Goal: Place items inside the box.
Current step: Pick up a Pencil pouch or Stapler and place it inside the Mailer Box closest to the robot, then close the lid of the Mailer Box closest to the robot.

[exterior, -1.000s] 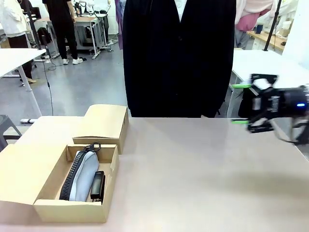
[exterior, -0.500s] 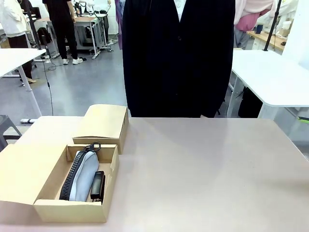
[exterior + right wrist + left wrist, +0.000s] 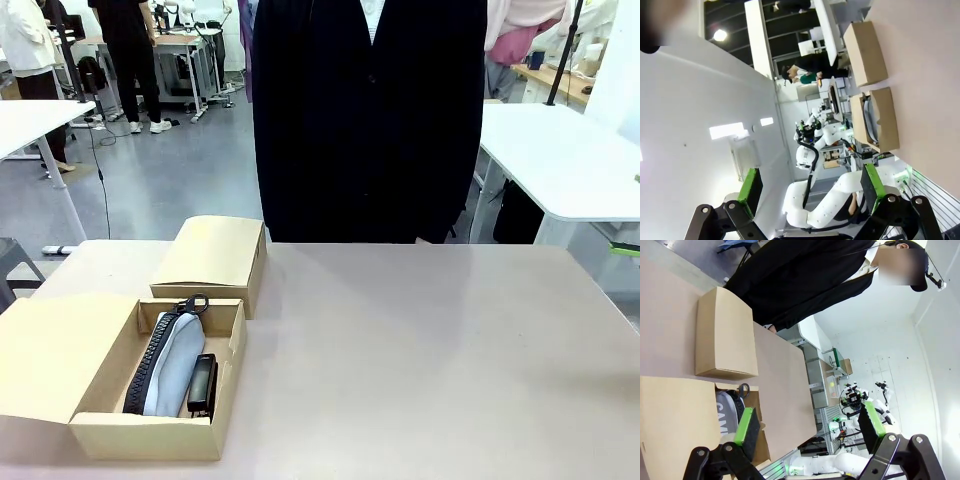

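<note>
An open cardboard box sits at the table's near left, its lid flap folded out to the left. Inside lie a grey zip pencil case and a black stapler side by side. My left gripper is open and empty, high above the box; its view looks down on the pencil case with the print partly showing. My right gripper is open and empty too, far from the table, with the open box small in the distance.
A closed cardboard box stands just behind the open one. A person in a black coat stands at the table's far edge. The bare tabletop stretches across the middle and right.
One second ago my right gripper hung at the right edge of the front view; it has since moved right until only its green fingertips show. The box and its contents have not moved.
</note>
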`<state>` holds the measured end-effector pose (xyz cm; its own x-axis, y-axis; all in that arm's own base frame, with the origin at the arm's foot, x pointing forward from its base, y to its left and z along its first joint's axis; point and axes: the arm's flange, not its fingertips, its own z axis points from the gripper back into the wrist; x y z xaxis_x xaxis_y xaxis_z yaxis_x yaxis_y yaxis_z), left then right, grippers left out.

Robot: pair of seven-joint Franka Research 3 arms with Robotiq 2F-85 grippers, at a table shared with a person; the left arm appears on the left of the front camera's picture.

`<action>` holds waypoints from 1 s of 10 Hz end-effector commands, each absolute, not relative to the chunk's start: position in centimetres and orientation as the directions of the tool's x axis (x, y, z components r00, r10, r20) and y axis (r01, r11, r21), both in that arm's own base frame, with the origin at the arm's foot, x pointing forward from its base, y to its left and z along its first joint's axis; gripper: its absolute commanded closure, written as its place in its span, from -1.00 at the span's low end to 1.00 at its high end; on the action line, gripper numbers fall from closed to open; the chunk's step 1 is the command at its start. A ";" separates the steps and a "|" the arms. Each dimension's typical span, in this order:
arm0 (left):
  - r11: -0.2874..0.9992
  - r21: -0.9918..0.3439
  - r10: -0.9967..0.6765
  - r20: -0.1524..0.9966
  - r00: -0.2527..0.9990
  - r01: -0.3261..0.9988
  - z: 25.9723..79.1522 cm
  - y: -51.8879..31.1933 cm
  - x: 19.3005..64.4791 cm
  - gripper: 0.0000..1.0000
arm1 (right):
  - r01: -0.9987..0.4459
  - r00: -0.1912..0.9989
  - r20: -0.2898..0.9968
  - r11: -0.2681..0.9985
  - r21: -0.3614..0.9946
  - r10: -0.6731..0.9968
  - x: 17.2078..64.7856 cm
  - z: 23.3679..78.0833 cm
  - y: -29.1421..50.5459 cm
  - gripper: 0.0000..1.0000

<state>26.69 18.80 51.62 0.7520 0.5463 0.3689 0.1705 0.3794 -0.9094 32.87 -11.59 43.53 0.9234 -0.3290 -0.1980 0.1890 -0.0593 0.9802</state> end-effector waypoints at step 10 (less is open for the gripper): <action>0.347 -0.612 0.060 0.771 0.634 0.711 53.1 11.8 27.1 -1.00 | 0.202 0.921 -0.215 -0.075 0.977 -0.325 32.8 44.1 -11.5 -1.00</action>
<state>26.98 13.70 53.67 0.7497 0.2447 0.6149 0.5069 0.3851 -0.7712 32.86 -11.58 43.55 0.9237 -0.3283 -0.1976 0.1886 -0.0594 0.9803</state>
